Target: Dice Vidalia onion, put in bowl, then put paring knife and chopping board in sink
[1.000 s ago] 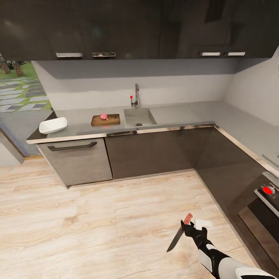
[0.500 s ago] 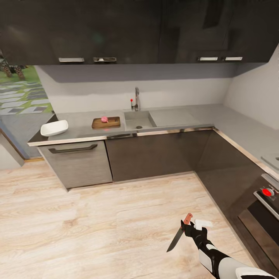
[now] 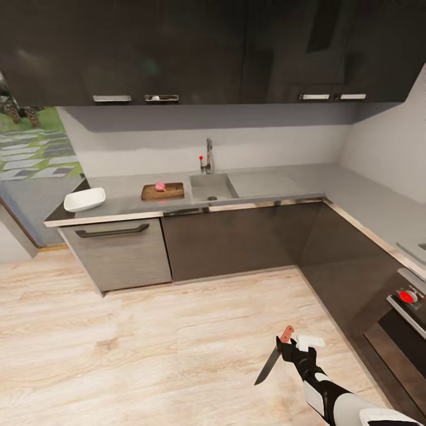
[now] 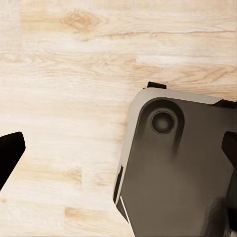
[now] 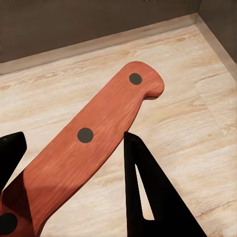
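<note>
**Knife in hand, standing off from the desk**

My right end effector [image 3: 285, 348] is clamped on the knife [image 3: 273, 357] over the wooden floor [image 3: 148, 343], well apart from the desk [image 3: 124, 198]. The red handle [image 5: 94, 143] sits between my fingers [image 5: 148, 197], its butt pointing up and away from me, the dark blade angled down toward the floor.

My left end effector [image 4: 118, 163] hangs over the floor beside part of my own body [image 4: 177, 173]; one dark fingertip [image 4: 9, 155] and the edge of another show, set wide apart with nothing between them.

Across the room, the onion [image 3: 160, 187] rests on the board [image 3: 163, 191], which lies on the desk just beside the sink [image 3: 212, 187]. The bowl [image 3: 84, 200] stands near the desk's far left end, apart from the board. The tap [image 3: 208, 155] rises behind the basin.
</note>
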